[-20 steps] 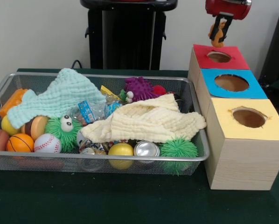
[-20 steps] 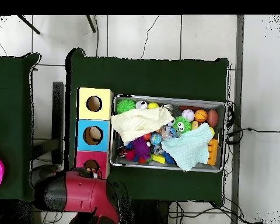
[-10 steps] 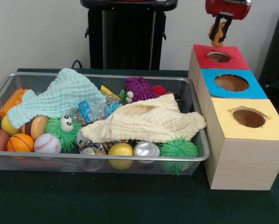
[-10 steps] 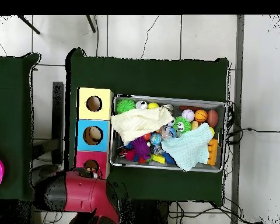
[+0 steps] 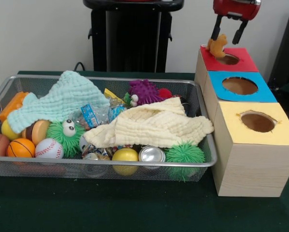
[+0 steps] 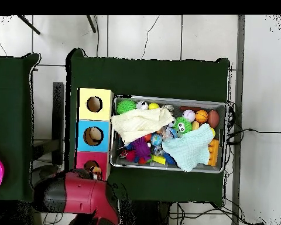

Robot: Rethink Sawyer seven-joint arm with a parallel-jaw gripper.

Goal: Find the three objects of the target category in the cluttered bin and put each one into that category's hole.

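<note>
The red-and-black gripper (image 5: 227,29) hangs spread wide, holding nothing; the small orange plush toy (image 5: 216,46) sits on the red-topped box's hole (image 5: 228,59) rim; it looks soft and light, best pinched around its middle.

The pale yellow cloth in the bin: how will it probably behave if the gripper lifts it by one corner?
The pale yellow cloth lies draped in folds over the toys, so it is probably floppy and would hang down. It looks thin and light. It covers several items, so lifting may shift them.
</note>
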